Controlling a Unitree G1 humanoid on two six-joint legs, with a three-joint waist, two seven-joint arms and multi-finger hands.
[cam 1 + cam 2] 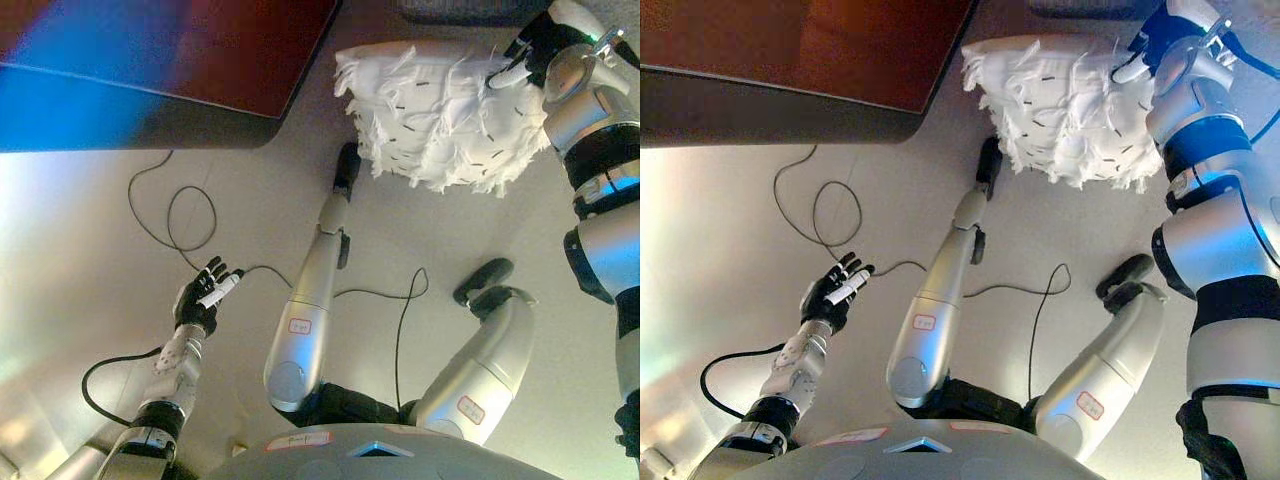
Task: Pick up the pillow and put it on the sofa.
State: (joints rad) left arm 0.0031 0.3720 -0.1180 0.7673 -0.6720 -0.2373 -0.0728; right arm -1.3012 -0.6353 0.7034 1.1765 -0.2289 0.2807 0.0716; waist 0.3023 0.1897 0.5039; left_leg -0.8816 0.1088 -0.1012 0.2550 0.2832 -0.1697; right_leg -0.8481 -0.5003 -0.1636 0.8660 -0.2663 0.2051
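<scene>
Left eye view: my right hand (528, 52) is up at the top right, fingers curled into the upper right edge of the white fringed pillow (440, 115), gripping it there. Pillow is off the floor (80, 260), hanging from that grip, its shaggy white face with small dark flecks turned toward the camera, lower edge ragged and drooping. It hangs to the right of the table (190, 70), not on it and not touching it as far as I can see. Table is the dark reddish-brown piece filling the top left, its rounded front corner pointing toward the pillow, a gap of grey floor between the two. Right eye view shows the same: pillow (1065, 110) at top centre-right, my right hand (1145, 50) clamped on its upper right corner, white fingertip showing against the fabric. My left hand (205, 295) is low on the left side, well apart from the pillow and the table, palm side up, fingers relaxed and spread, holding nothing; a white-covered finger lies across the dark palm. Same hand in the right eye view (835, 288), over bare floor. Floor is pale grey and smooth. Pillow sits in the upper part of both views, above floor level, nearer the table's right end than my left hand.
</scene>
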